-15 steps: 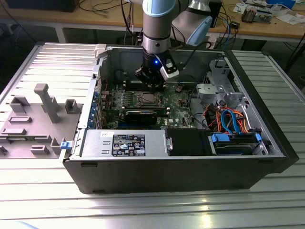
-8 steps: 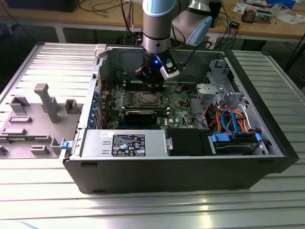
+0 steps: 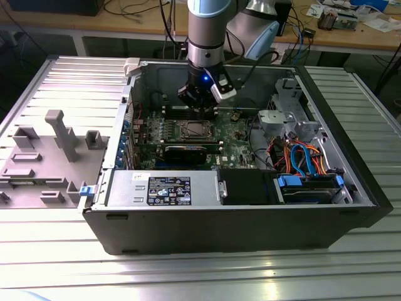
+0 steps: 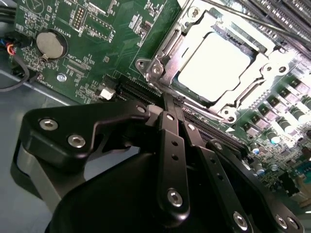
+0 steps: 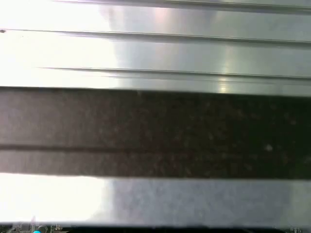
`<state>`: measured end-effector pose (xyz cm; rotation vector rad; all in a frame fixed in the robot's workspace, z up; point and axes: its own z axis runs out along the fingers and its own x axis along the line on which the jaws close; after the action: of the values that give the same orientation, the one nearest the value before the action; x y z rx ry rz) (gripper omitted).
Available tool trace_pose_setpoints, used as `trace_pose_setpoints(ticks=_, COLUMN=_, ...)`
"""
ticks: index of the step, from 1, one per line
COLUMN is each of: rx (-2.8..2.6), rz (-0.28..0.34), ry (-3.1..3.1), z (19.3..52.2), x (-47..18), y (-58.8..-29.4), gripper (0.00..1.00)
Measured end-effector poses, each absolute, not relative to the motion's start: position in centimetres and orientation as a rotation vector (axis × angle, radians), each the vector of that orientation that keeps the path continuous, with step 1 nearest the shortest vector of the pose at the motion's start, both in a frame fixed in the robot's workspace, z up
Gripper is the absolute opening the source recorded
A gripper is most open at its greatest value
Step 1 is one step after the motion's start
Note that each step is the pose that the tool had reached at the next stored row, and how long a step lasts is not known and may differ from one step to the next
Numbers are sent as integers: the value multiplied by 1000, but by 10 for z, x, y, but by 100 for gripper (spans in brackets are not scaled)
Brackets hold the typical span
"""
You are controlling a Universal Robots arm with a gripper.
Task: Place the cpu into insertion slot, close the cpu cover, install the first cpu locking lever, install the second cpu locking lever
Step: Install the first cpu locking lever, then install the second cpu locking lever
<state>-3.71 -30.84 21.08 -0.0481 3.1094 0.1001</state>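
Observation:
The cpu (image 4: pixel 214 65) lies flat in the insertion slot (image 3: pixel 196 130), its silver top showing through the window of the cpu cover (image 4: pixel 160 68). The cover's shiny frame lies down around the chip. A thin metal lever (image 4: pixel 171 47) runs along one side of the frame. My gripper (image 4: pixel 168 103) is shut, its black fingers pressed together, and the tip sits right at the socket's edge near a corner screw. I see nothing held between the fingers. In the exterior view the gripper (image 3: pixel 199 108) hangs just behind the socket, inside the open computer case.
The green motherboard (image 4: pixel 97 53) carries a coin battery (image 4: pixel 51 44). A black graphics card (image 3: pixel 188 152) lies in front of the socket, and a power supply (image 3: pixel 163 188) sits at the case front. Drive cage (image 3: pixel 285 119) and cables (image 3: pixel 301 157) fill the exterior view's right. A grey fixture (image 3: pixel 56 135) stands outside the case.

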Motion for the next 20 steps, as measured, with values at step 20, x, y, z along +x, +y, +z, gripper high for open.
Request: trace_pose_setpoints(ticks=20, rx=-48, rz=100, ry=3109, z=215, x=-37, y=-316, gripper=11)
